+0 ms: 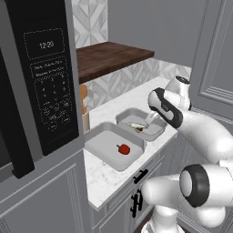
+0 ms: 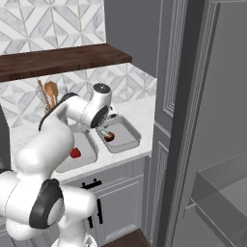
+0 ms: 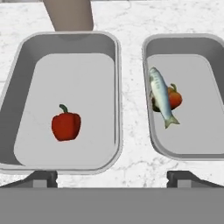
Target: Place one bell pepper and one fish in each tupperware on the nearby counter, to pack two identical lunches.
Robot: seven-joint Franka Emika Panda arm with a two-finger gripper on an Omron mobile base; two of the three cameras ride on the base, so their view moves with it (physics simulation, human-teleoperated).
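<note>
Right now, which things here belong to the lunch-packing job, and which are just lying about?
Job things:
left container holding one pepper
right container holding a fish lying across a second pepper
marble counter
open claw

Lying about:
utensil holder with wooden spoons
microwave
wooden shelf

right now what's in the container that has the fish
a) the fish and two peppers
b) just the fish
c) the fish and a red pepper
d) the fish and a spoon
c: in the hand view the fish lies across a red pepper inside one container, while the other container holds a lone pepper.
</note>
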